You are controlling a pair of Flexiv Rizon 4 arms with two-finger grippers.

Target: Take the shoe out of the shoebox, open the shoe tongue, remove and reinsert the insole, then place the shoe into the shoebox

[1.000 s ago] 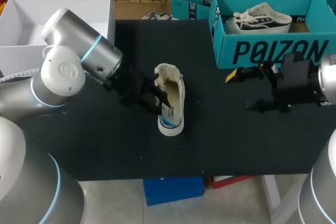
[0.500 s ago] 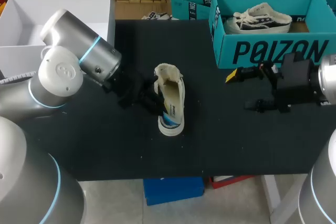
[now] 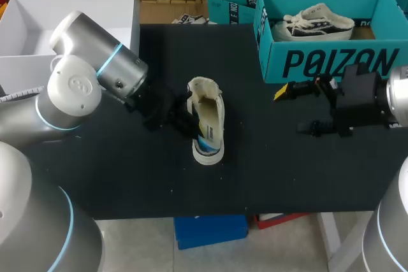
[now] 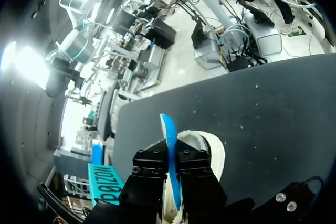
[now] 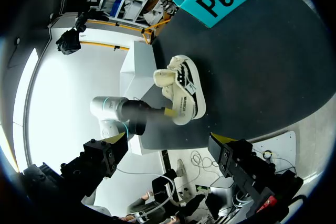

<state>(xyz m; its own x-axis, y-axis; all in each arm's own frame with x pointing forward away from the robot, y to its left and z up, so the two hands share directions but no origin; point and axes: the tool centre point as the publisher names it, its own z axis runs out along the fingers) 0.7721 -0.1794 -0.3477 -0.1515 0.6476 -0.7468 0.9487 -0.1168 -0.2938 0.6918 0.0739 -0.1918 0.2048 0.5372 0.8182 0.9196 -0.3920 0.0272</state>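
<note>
The left gripper [image 4: 172, 156] is pinching the blue insole [image 4: 169, 135] between its two black fingers. The thin sheet is standing on edge between them and running down into the cream sneaker [image 4: 212, 150]. From above, that sneaker [image 3: 210, 116] is lying lengthwise on the black table [image 3: 287, 176], with the left arm [image 3: 95, 71] coming at it from its left side and the blue of the insole [image 3: 203, 139] showing toward the sneaker's near end. To me this looks like the insole step, with the sheet half in and half out. I can't say whether it is being drawn out or fed back in. Well off to the sneaker's right, the right gripper [image 3: 298, 109] is hanging over the table with its yellow-tipped fingers spread wide and nothing between them. Its own camera is showing the same open gap [image 5: 168, 156], with the sneaker [image 5: 181, 90] far ahead. Beyond it, at the sneaker's far right, the teal shoebox [image 3: 331, 62] is sitting open with a second sneaker [image 3: 315, 22] inside. Next, I'd say, the left arm needs a steady slide along the sneaker's length, keeping the insole flat enough not to buckle. The right gripper may well be needed to brace the sneaker against shifting.
</note>
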